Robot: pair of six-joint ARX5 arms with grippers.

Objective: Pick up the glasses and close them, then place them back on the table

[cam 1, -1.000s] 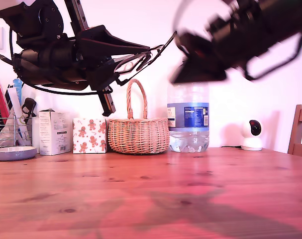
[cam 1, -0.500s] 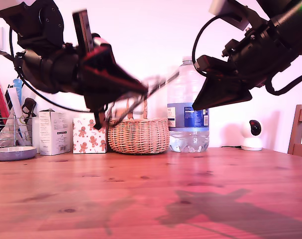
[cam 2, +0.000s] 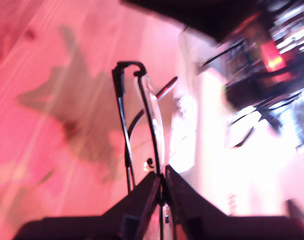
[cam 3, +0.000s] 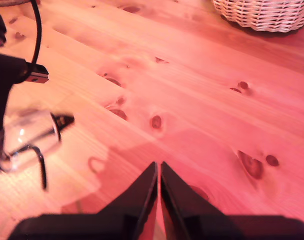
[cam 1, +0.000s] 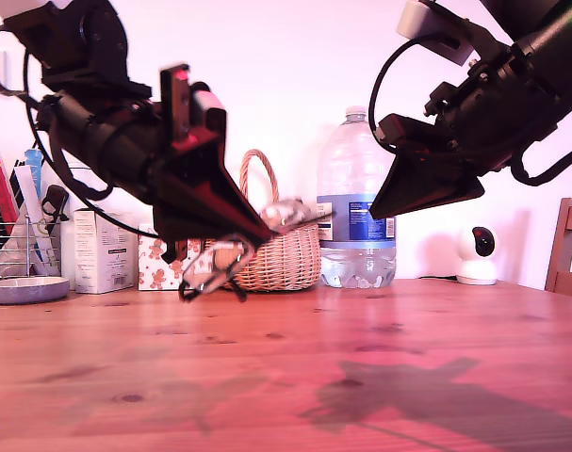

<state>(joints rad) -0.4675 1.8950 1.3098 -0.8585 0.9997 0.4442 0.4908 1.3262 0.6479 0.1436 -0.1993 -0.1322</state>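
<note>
The glasses, thin black frame with clear lenses, hang just above the table in front of the basket. My first gripper is shut on them, reaching down from the exterior view's left. In the first wrist view the glasses stick out from the shut fingertips, one temple lying close along the frame. My second gripper is shut on nothing, high at the exterior view's right, apart from the glasses. Its wrist view shows the shut tips over bare table and a lens of the glasses.
Along the back stand a wicker basket, a large water bottle, two small boxes, a rack with a dish, and a small white camera. A chair is at the exterior view's right edge.
My first arm has swung down with the glasses from high above the basket to just above the table. My second arm drew back to the exterior view's right, away from the glasses.
</note>
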